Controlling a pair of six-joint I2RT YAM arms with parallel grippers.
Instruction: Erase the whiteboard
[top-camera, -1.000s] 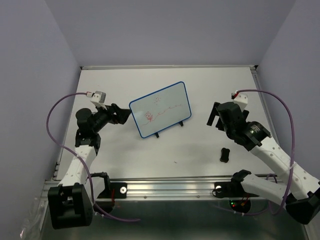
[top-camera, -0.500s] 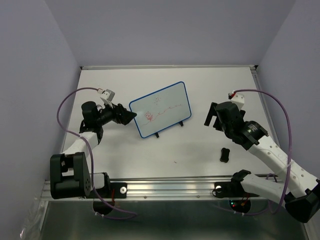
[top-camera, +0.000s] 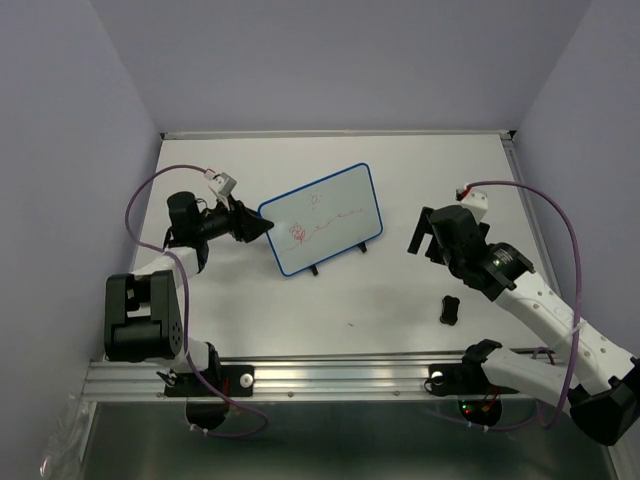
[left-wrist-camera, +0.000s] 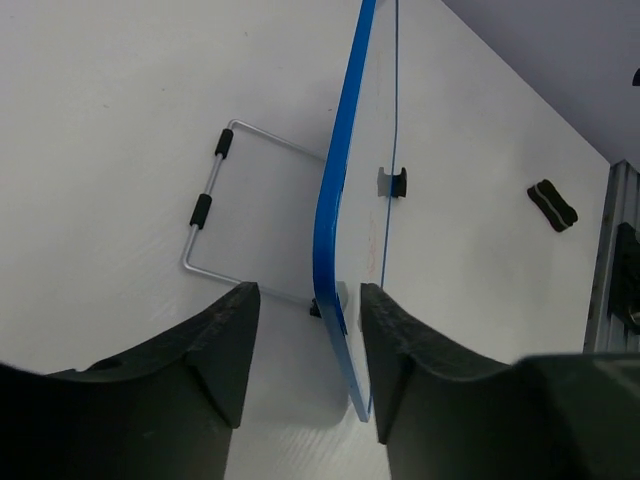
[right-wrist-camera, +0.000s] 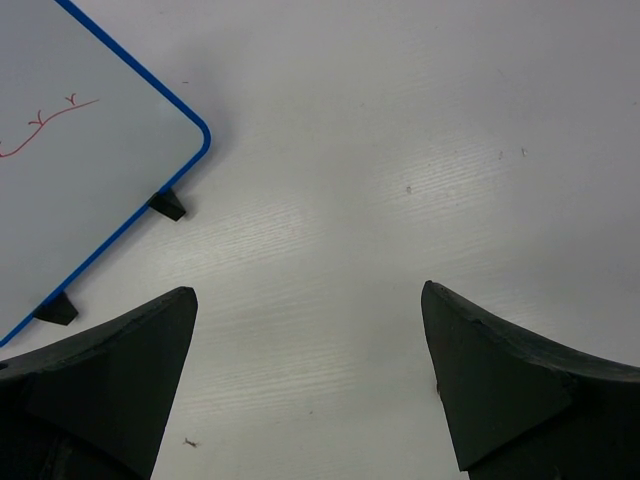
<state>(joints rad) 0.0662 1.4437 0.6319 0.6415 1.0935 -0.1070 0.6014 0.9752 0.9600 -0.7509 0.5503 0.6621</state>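
The whiteboard (top-camera: 322, 218), blue-framed with red scribbles, stands tilted on small black feet at mid-table. My left gripper (top-camera: 258, 228) is at its left edge. In the left wrist view the blue frame (left-wrist-camera: 335, 220) passes edge-on between the jaws of the left gripper (left-wrist-camera: 307, 292): it lies close to the right finger, with a clear gap to the left finger. My right gripper (top-camera: 424, 232) hovers wide open to the right of the board, holding nothing. In the right wrist view the board's corner (right-wrist-camera: 70, 150) lies ahead and left of the right gripper (right-wrist-camera: 310, 310).
A small black eraser block (top-camera: 450, 308) lies on the table near the right arm, also visible as the eraser block (left-wrist-camera: 552, 203) from the left wrist. The board's wire stand (left-wrist-camera: 210, 200) sits behind it. A metal rail (top-camera: 330, 375) runs along the near table edge.
My left gripper has moved right up to the whiteboard's left edge and its jaws have narrowed around the frame. The right gripper has shifted slightly left and stays wide open.
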